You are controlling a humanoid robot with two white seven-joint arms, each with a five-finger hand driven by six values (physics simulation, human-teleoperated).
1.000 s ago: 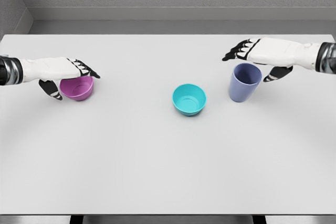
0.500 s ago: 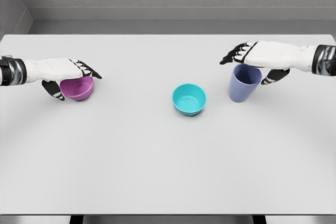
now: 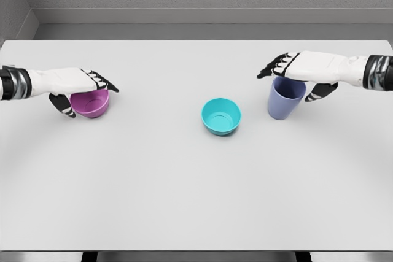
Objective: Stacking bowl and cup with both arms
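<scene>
Teal bowl (image 3: 221,116) between both hands

Two white robot arms reached over a white table (image 3: 184,176). The left hand (image 3: 77,84) lay flat across the rim of a purple bowl (image 3: 92,104), thumb hanging beside it, while the right hand (image 3: 301,69) covered a blue cup (image 3: 284,99) (fingers outstretched, thumb down behind it). A teal bowl (image 3: 221,116) stood between them, nearer the cup.
</scene>
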